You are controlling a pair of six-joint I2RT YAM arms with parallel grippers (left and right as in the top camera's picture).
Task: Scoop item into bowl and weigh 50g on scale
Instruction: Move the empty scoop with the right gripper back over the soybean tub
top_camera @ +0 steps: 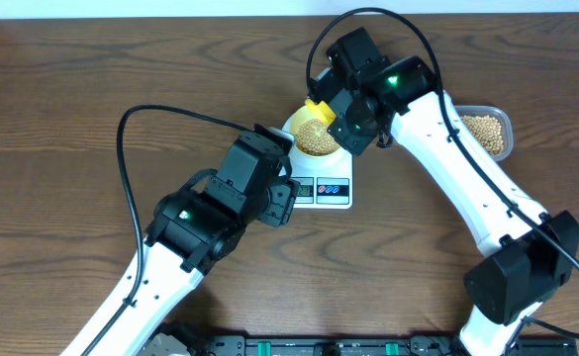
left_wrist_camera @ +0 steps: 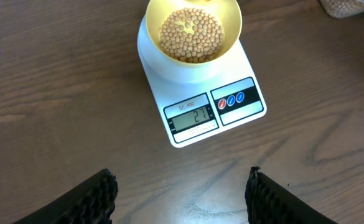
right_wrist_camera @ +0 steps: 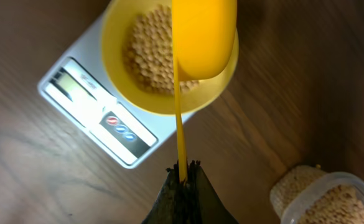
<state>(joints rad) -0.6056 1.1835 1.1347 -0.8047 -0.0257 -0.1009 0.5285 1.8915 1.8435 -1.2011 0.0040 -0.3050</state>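
**Beans [left_wrist_camera: 191, 34] heaped in the bowl [left_wrist_camera: 231, 18], scale [left_wrist_camera: 188, 81] showing 27**

My right hand [right_wrist_camera: 183, 168] is clamped tight on the thin handle [right_wrist_camera: 178, 112] of the yellow scoop [right_wrist_camera: 203, 37], the fingers pressed together with only the handle's edge between them. From that wrist I look along the handle to the scoop's head, which hangs over the bowl and covers part of its rim on the side away from the display. I see only the head's smooth yellow outside, so I cannot tell whether it carries anything.

The pale-yellow bowl sits on the round top of the white scale, and the tan beans fill its bottom in a shallow mound. The scale rests flat on the brown wooden tabletop [left_wrist_camera: 57, 93]. Its display [left_wrist_camera: 193, 116] faces my left wrist camera and reads 27; the three round buttons [left_wrist_camera: 236, 99] sit just beside it.

My left hand [left_wrist_camera: 182, 193] is spread wide and grips nothing: its two dark fingers [left_wrist_camera: 98, 193] frame bare wood, and the hand hangs near the front of the scale, apart from it.

More beans lie in the clear plastic tub [top_camera: 505, 121], which stands on the tabletop to the right of the scale, well apart from it, beside my right arm.
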